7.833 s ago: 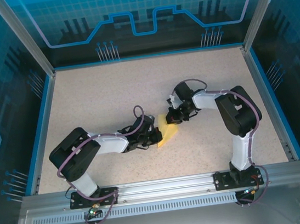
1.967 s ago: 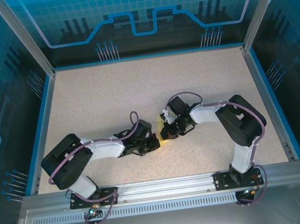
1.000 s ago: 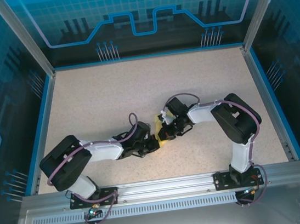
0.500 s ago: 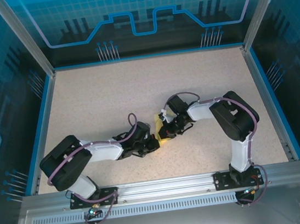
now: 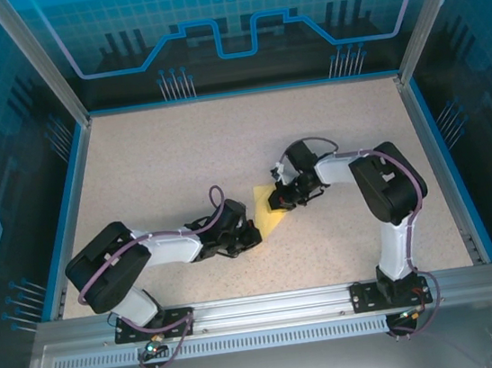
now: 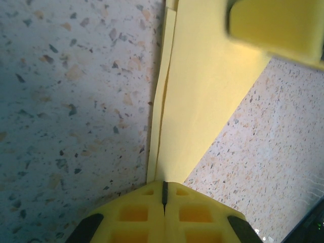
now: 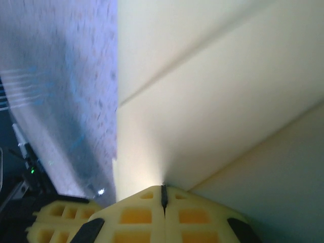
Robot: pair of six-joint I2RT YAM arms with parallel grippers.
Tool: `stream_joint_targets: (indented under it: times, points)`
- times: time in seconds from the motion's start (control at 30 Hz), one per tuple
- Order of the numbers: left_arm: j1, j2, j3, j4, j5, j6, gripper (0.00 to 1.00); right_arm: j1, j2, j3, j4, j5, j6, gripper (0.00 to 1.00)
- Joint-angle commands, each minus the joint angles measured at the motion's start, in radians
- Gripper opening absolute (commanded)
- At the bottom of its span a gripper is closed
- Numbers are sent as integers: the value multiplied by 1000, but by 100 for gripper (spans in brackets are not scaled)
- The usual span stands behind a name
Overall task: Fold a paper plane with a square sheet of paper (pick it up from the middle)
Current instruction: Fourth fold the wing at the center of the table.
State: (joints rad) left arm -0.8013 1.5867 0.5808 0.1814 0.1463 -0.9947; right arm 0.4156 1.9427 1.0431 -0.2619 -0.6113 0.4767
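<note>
1. Centrally on the speckled bench (image 5: pixel 161 159), the yellow paper plane (image 5: pixel 266 214) lies flat between the two arms as a narrow folded wedge.
2. The left end effector (image 6: pixel 163 191) has its jaws pressed together, with the tips meeting the wedge's near point. In the left wrist view, stacked folded edges run away from it.
3. The right end effector (image 7: pixel 163 192) is likewise closed tight. Its tips are set against the creased paper at the end farther from the arm bases.
4. Whether either one pinches the paper or merely presses on it cannot be told.
5. Both end effectors sit near each other, and the paper spans the gap between them.
</note>
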Motion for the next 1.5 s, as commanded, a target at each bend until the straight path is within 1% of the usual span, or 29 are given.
stream_joint_targets:
  times: [0.0,0.33,0.5,0.57,0.67,0.7,0.77,0.8,0.83,0.9,1.0,1.03,1.07,1.13,1.27,1.33,1.47]
  points:
    - [-6,42,-32,-201,21,-2,0,-51,37,49,-3,127,-33,0]
    - [-6,33,-28,-203,21,5,0,-118,72,164,-53,170,-34,0]
    - [-6,29,-23,-210,19,10,0,-138,49,198,-68,192,-26,0]
    - [-6,24,-17,-210,16,22,0,-138,25,188,-38,147,-11,0]
    - [-6,8,5,-223,0,57,0,-136,-30,149,6,110,21,7]
    - [-6,4,17,-235,-7,67,0,-136,-56,125,24,117,36,12]
    - [-6,-13,46,-243,-13,90,2,-136,-120,59,59,129,68,25]
    - [-6,-25,60,-243,-13,100,6,-136,-146,35,66,133,81,29]
    - [-6,-40,78,-244,-12,111,13,-136,-172,10,69,133,93,33]
    - [-6,-69,118,-247,-5,134,20,-136,-213,-39,75,120,115,43]
    - [-7,-111,181,-273,-29,161,36,-133,-248,-121,128,37,151,55]
    - [-4,-123,197,-292,-48,169,40,-129,-255,-140,139,13,160,57]
    - [-3,-134,208,-310,-67,171,43,-124,-258,-154,147,0,166,57]
    - [1,-156,220,-346,-121,167,54,-105,-263,-178,153,-11,173,58]
    - [16,-193,203,-388,-212,138,68,-73,-233,-200,178,-24,193,56]
    - [27,-206,192,-411,-241,126,74,-56,-208,-202,217,-46,212,55]
    - [40,-214,181,-453,-278,113,82,-29,-170,-186,235,-41,227,51]
